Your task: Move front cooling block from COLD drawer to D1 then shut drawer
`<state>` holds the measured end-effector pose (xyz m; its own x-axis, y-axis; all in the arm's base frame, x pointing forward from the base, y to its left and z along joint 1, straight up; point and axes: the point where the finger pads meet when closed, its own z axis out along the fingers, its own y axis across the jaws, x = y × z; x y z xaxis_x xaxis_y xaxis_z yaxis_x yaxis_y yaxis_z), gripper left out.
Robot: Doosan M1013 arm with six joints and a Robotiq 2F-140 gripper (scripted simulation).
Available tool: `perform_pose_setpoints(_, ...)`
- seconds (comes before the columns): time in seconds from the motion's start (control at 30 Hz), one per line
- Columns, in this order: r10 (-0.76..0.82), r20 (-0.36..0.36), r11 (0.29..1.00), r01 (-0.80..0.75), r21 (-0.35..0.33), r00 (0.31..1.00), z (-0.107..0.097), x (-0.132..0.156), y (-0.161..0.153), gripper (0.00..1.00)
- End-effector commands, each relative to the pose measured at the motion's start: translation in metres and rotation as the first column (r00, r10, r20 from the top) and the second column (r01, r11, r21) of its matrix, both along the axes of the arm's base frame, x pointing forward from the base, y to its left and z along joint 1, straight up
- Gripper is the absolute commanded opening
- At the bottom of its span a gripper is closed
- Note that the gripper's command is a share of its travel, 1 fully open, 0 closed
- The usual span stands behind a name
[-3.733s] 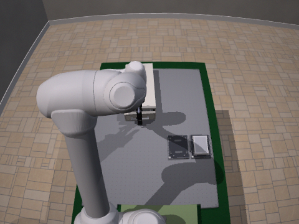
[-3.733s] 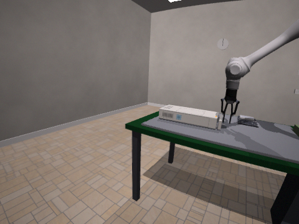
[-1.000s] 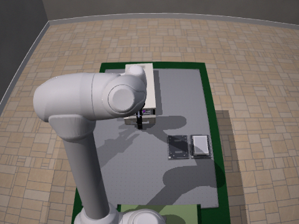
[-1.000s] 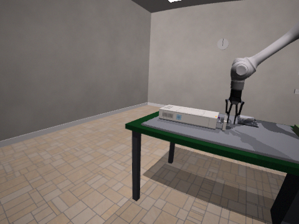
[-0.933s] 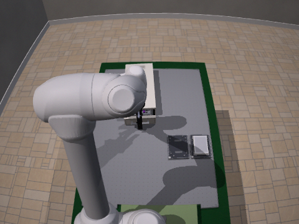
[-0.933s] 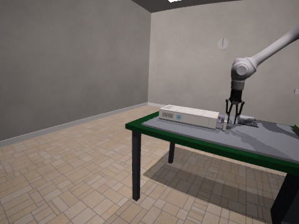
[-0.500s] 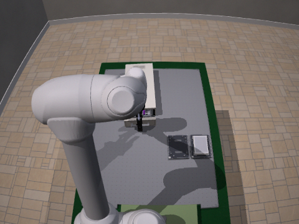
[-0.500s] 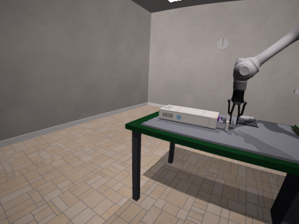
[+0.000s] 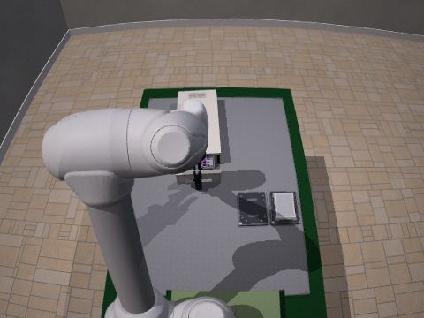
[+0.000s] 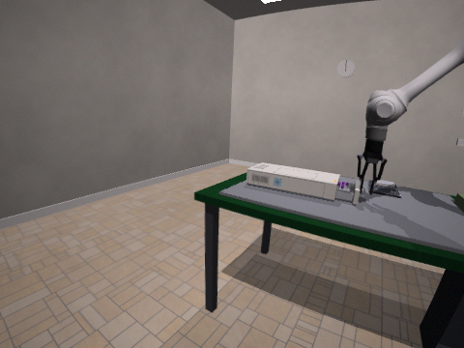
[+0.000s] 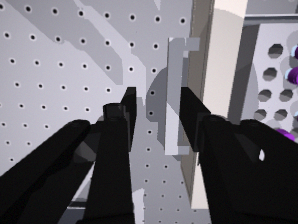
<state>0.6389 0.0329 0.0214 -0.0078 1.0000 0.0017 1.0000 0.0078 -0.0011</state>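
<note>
The cooler COLD (image 9: 213,119) (image 10: 295,183), a long off-white box, is set flat near the far left corner of the grey deck, its lamp (image 10: 335,181) lit orange. Its drawer (image 9: 214,177) (image 10: 356,196) (image 11: 222,65) is partly drawn out toward the near edge, a pale bar handle (image 11: 173,95) fixed on its front. Inside, the light grey front cooling block (image 9: 212,162) (image 11: 268,95) is partly seen, with purple-capped tubes (image 9: 204,162) (image 10: 343,185) (image 11: 294,76); their full count cannot be made out. Toward the right edge, the dark, flat deck slot D1 (image 9: 253,217) is left unfilled.
</note>
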Motion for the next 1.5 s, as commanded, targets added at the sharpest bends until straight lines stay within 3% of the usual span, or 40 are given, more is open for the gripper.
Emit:
perform_pose_setpoints(0.0, 0.0, 0.001, 1.0, 0.0, 0.0, 1.0, 0.001, -0.003, 0.0, 0.34)
perform_pose_setpoints(1.47, 0.0, 0.001, 1.0, 0.0, 0.0, 1.0, 0.001, -0.052, 0.0, 0.34)
